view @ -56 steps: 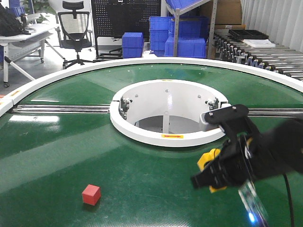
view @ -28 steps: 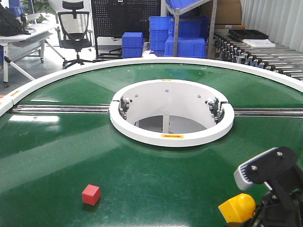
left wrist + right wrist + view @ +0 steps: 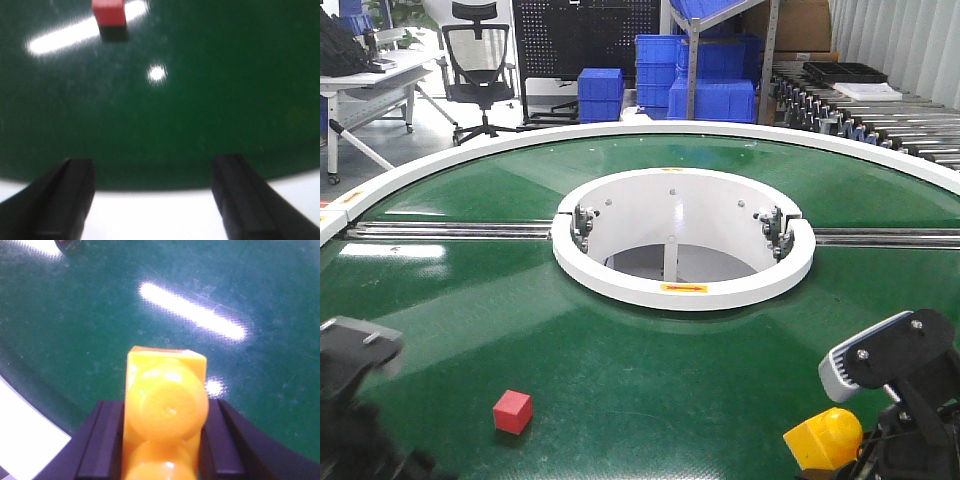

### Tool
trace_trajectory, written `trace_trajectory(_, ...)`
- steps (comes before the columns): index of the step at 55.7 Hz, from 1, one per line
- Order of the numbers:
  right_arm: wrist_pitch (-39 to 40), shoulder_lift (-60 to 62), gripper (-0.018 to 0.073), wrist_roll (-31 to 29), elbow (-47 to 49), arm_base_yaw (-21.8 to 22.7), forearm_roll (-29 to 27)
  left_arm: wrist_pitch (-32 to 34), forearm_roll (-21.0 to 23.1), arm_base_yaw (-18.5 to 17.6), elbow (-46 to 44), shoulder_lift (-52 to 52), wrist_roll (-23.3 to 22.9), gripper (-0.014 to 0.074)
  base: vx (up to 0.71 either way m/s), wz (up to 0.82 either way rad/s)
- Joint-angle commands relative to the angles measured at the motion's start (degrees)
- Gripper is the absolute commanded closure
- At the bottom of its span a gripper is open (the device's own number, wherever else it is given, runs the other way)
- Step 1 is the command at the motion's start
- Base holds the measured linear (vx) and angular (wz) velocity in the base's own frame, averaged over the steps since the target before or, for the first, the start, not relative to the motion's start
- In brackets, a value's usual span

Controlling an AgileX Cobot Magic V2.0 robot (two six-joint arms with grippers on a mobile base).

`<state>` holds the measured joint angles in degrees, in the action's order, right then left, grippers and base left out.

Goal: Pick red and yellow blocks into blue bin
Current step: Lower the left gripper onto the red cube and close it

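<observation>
My right gripper (image 3: 165,440) clamps yellow brick (image 3: 167,395); left gripper (image 3: 152,200) wide, empty, red cube (image 3: 108,12) ahead on green table (image 3: 620,330).

Front view: bright, even overhead light; reflections noted on the glossy dark-green table surface (image 3: 470,290). Left wrist view: soft focus throughout; glare streak and round hotspot recorded ahead of the left gripper (image 3: 152,165), by the blurred small red cube (image 3: 108,12) and its dark shadow. Right wrist view: long glare bar recorded beyond the right gripper (image 3: 165,440); the bright yellow studded plastic brick (image 3: 166,405) gripped in it defocused, stud highlighted.
</observation>
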<state>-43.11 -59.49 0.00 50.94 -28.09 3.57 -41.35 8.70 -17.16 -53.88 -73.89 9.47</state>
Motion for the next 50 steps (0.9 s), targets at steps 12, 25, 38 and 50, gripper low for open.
trace_trajectory(12,3.40,1.03,0.0284,-0.59,1.53,0.02,0.75,3.22,0.25,-0.47,-17.52,-16.79,1.58,-0.0001,0.00,0.00)
trace_trajectory(25,3.40,1.03,0.0284,-0.53,1.53,0.02,0.75,-0.05,-4.25,-0.47,-29.86,-30.16,0.62,0.0000,0.00,0.00)
trace_trajectory(38,3.40,1.03,0.0284,-0.53,1.53,0.02,0.75,-2.83,-6.90,-0.47,-40.96,-39.71,-2.65,0.0001,0.00,0.00)
trace_trajectory(50,3.40,1.03,0.0284,-0.53,1.53,0.02,0.75,-4.74,-6.90,0.20,-47.59,-45.93,-3.84,0.0002,0.00,0.00)
